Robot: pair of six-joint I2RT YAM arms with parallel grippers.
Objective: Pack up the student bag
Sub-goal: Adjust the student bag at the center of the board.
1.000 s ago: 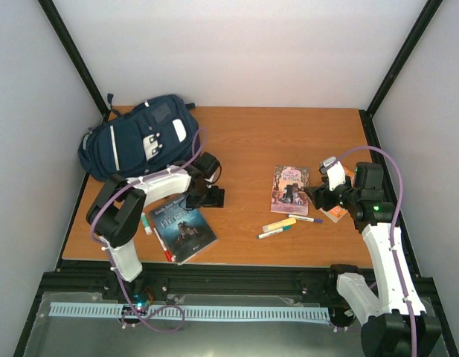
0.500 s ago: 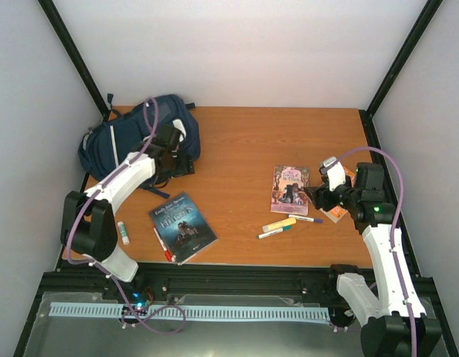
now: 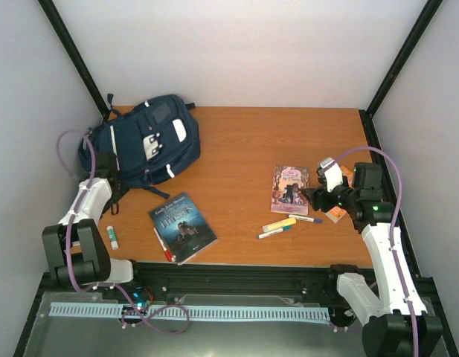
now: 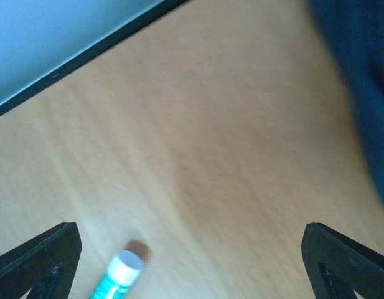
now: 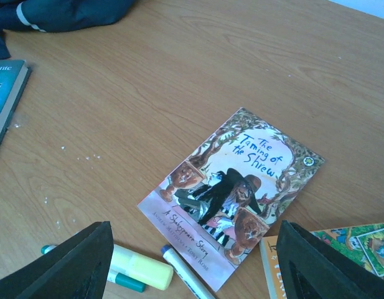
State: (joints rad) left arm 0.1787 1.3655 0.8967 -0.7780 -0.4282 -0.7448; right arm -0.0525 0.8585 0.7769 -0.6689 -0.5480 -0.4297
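Student bag (image 3: 143, 141) lies at the far-left corner of the counter (image 3: 244, 141), front face up, top end towards the far edge. Fabric is navy blue. A thin white stripe runs down its left panel, a cluster of white patches and zipper pulls sits at the middle of the front, and one more white patch lies towards its right side. Front pocket seams are visible, and dark straps trail out from the near edge onto the wood. It is much larger than either book. Left pincer (image 3: 108, 169) sits just beside the bag's near-left edge; in the wrist view its fingers (image 4: 36, 261) stand wide apart with nothing between them. That view is blurred. It shows bare wood below, a glue stick (image 4: 120, 274) with a white cap lying near the left finger, and the bag as a dark blue mass at the right edge. Right pincer (image 3: 318, 195) hangs over the right half of the counter, jaws apart and empty, above a paperback (image 5: 232, 187) titled "The Taming of the Shrew". A yellow highlighter (image 5: 142, 266) and a blue-capped pen (image 5: 185, 271) lie just near of that paperback. A dark blue book (image 3: 182, 226) lies near the front edge, close to the bag.
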